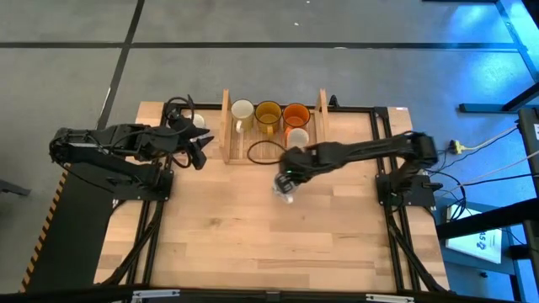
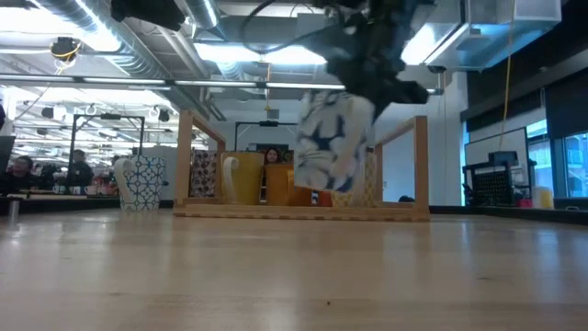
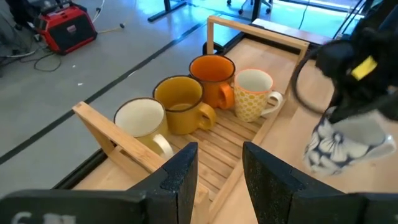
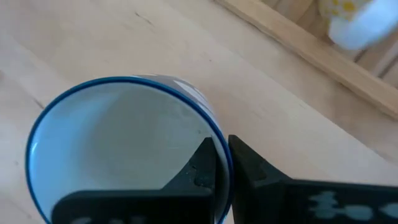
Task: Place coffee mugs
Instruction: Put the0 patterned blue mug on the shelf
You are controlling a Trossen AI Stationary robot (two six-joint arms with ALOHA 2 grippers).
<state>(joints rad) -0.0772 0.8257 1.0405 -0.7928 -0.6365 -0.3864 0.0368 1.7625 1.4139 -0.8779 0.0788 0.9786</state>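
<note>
From above, the right gripper (image 1: pixel 286 183) was seen just in front of the wooden rack (image 1: pixel 227 126). At table height, a blue-patterned mug (image 2: pixel 331 147) was held clear of the table (image 2: pixel 294 276). Beside the rack, the left gripper (image 3: pixel 217 171) was spread. The right wrist view showed the mug's rim pinched.

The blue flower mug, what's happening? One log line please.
right end effector: shut on blue-patterned mug, lifted | left end effector: open, waiting by rack | rack holds four mugs

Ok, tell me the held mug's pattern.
White mug with blue flowers, clearest in low view.
</note>
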